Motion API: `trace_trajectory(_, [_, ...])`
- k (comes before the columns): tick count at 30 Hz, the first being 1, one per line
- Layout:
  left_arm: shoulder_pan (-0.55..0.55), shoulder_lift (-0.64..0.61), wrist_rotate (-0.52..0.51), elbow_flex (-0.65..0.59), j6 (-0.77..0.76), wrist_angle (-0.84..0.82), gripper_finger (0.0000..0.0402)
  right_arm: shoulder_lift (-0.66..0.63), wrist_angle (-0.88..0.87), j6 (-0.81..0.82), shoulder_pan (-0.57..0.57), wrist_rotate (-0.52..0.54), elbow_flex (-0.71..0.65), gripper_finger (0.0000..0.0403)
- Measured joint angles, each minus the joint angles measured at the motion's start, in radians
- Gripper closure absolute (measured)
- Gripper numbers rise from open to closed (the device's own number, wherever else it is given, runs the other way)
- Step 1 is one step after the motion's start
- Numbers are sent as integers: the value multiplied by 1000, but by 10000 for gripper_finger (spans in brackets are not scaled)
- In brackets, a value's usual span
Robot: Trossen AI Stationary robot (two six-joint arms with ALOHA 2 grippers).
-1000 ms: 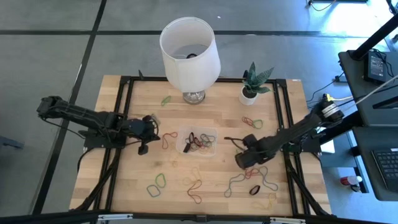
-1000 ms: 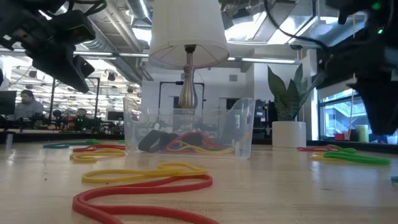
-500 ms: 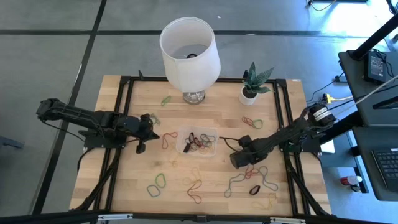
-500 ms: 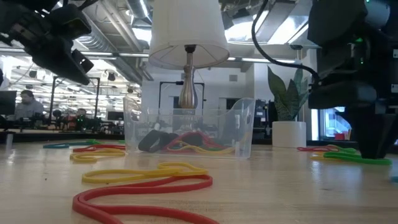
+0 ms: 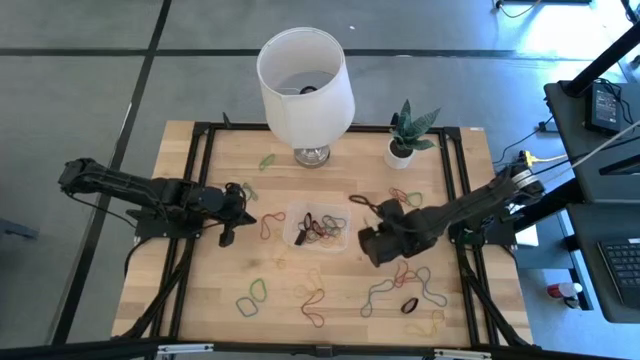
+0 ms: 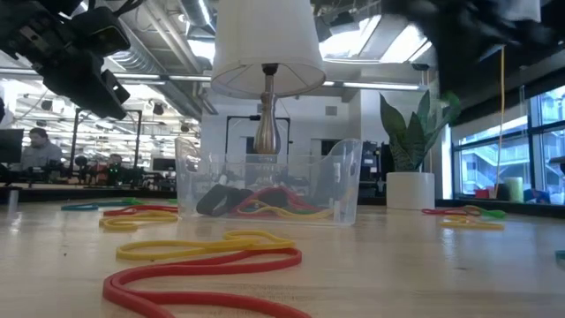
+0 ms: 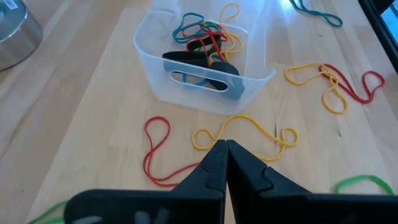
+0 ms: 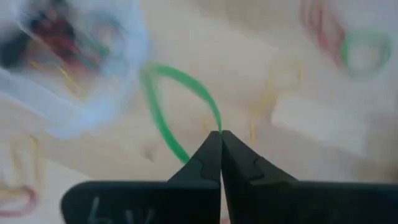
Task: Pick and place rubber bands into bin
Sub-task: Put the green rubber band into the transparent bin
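Top-down view. The bin [image 5: 317, 227], holding several rubber bands [image 5: 316, 228], sits mid-table. The right gripper [image 5: 366, 241] lies just right of the bin; the left gripper [image 5: 226, 236] lies left of it. Behind the bin stand a lampshade [image 5: 304, 76] and a potted plant [image 5: 404, 136].

A green rubber band [image 8: 180, 106] hangs before a clear bin [image 7: 205, 68] of red, yellow, black bands.

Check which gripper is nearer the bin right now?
Right. The right gripper sits just off the bin's right edge, jaws shut on a green rubber band. The left gripper is farther away, off the bin's left side.
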Motion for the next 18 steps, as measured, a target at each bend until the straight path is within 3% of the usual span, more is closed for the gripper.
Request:
trace_trajectory(4, [0, 0, 0, 0, 0, 0, 400, 42, 18, -125, -38, 130, 142, 402])
trace_trajectory(9, [0, 0, -2, 0, 0, 9, 400, 144, 117, -344, -119, 145, 251, 402])
trace_trajectory(18, [0, 1, -2, 0, 0, 23, 398, 320, 290, -574, -223, -35, 283, 396])
